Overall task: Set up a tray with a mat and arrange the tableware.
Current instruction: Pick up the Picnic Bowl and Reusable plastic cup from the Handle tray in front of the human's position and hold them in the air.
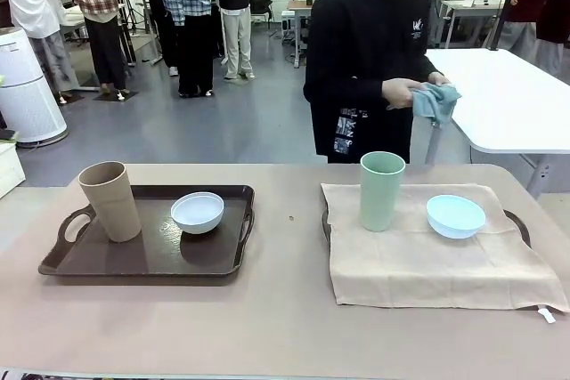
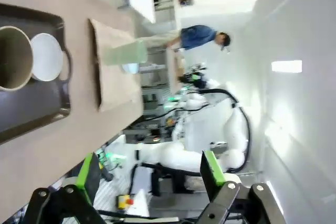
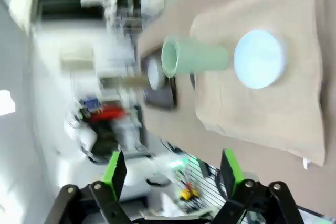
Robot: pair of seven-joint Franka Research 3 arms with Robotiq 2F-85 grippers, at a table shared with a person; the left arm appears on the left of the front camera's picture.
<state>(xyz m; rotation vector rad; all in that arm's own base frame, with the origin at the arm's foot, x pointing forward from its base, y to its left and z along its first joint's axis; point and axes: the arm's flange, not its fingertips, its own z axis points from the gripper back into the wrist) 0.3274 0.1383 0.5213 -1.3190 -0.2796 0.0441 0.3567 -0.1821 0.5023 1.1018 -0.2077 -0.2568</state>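
- While the tan cup and white bowl stand side by side on the bare dark tray at lower left of the front view, the pale green cup and light blue bowl stand apart on the beige mat at lower right.
- That mat drapes over a second tray, whose handle shows at the mat's right edge.
- Left gripper, at the bottom of its wrist view: fingers spread wide apart.
- Right gripper, at the bottom of its wrist view: fingers likewise apart.
- Person at upper centre, both hands on a blue-grey cloth.
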